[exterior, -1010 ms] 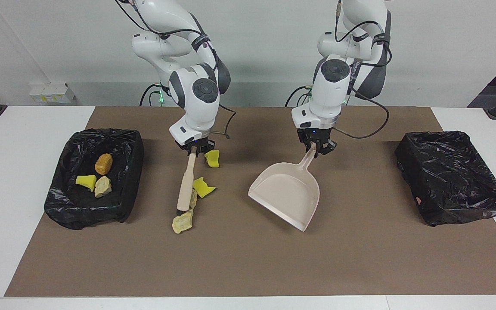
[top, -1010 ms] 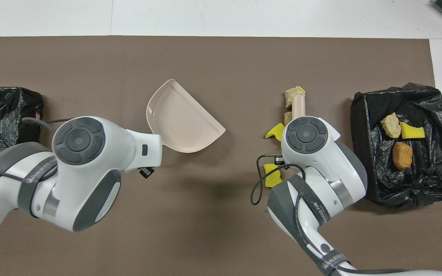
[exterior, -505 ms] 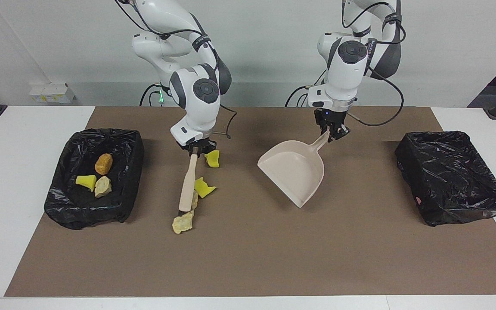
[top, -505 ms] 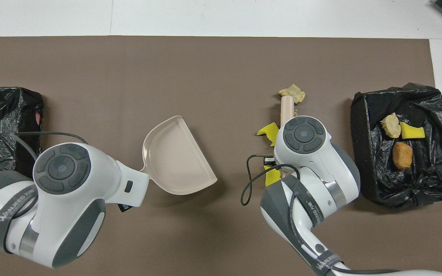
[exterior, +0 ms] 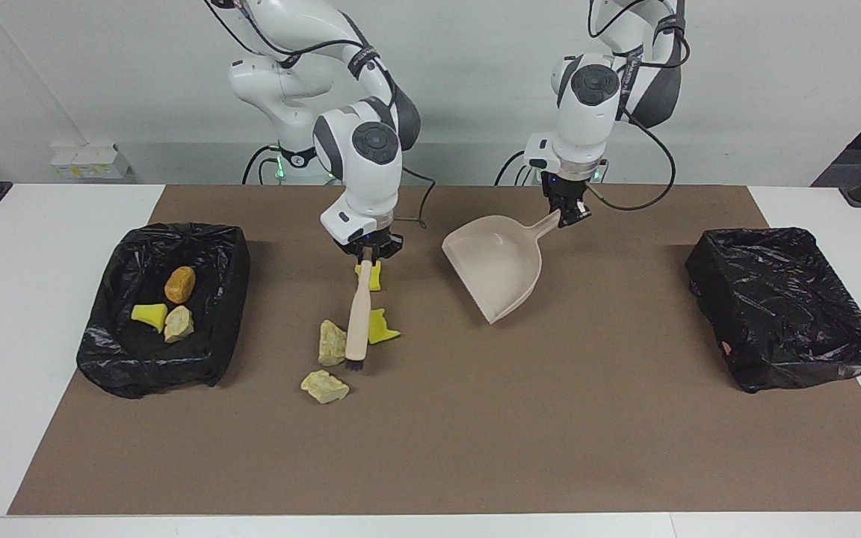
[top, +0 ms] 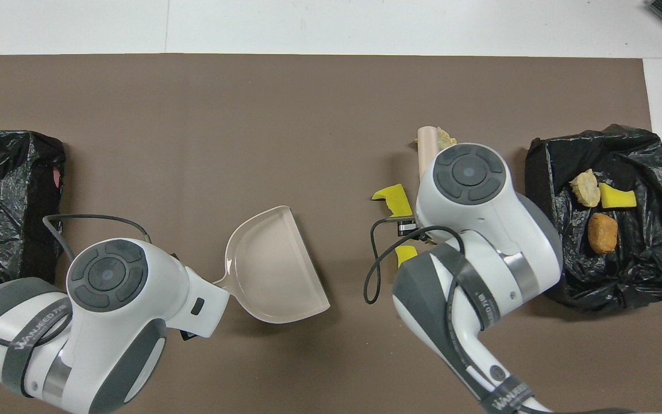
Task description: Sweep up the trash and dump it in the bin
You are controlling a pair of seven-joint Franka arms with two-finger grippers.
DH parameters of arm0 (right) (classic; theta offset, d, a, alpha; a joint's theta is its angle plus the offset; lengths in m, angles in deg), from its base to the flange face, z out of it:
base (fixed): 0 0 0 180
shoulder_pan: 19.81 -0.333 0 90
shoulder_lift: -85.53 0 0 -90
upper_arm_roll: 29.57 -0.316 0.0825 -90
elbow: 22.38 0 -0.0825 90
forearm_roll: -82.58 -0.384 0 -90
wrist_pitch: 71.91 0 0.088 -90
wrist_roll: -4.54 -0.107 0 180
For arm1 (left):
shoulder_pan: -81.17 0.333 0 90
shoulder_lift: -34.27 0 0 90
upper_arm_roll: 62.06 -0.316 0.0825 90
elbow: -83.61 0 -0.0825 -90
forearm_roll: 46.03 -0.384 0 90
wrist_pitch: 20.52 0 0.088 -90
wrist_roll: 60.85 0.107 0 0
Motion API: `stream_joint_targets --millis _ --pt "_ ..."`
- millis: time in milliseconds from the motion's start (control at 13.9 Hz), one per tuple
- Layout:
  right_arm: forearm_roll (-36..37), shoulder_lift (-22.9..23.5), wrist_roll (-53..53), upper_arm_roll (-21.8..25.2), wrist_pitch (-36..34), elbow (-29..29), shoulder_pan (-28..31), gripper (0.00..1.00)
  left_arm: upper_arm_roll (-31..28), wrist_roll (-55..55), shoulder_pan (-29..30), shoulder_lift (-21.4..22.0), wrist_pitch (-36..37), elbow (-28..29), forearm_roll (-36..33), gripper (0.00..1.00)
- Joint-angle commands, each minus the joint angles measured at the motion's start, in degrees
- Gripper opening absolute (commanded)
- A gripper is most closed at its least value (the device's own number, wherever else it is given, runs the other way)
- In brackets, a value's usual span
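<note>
Mat [exterior: 475, 448]: plain brown, on a white table [exterior: 27, 336]. Both bins [exterior: 199, 246] [exterior: 782, 299], one at each end edge: glossy black liners; a small pink mark [exterior: 726, 347] shows low on the one at the left arm's end. Dustpan [exterior: 501, 265]: pale beige. Brush [exterior: 359, 314]: beige handle, dark bristles. Scraps on the mat: two yellow [exterior: 382, 329] [exterior: 375, 278], two pale beige-yellow [exterior: 332, 342] [exterior: 324, 386]. Scraps in the bin at the right arm's end: one golden-brown [exterior: 180, 284], one yellow [exterior: 149, 315], one beige [exterior: 179, 323]. Arms: white with dark grey joints, black cables.

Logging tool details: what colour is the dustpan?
Pale beige dustpan, held by the left gripper; clearest in the facing view.
</note>
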Motion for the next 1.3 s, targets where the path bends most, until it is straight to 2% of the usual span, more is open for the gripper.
stream_joint_targets --millis 0,216,505,649,937,1226 --pt "4.1 2.8 8.0 -0.6 -0.1 2.5 5.4 0.00 -0.6 1.4 -0.2 1.5 -3.5 3.2 1.1 0.00" --pt "4.5 4.5 18.5 -0.4 4.9 0.5 11.6 0.00 -0.7 1.5 0.4 0.4 -5.6 3.5 1.3 0.00" --pt "3.8 8.6 18.4 -0.6 7.9 -1.1 12.0 0.00 -0.8 4.4 2.6 -0.1 -6.4 3.1 1.3 0.00" --pt "3.0 9.8 16.8 -1.0 8.5 -1.7 9.5 0.00 -0.7 4.7 2.5 -0.2 -7.7 3.1 1.3 0.00" --pt "-8.6 9.8 15.5 -1.0 9.0 -1.5 1.6 0.00 -0.6 4.8 0.7 -1.4 -9.5 2.7 1.3 0.00" --pt "-14.2 9.7 13.4 -1.1 8.9 -1.8 -3.9 0.00 -0.6 2.4 -0.6 -1.8 -9.6 2.7 1.7 0.00"
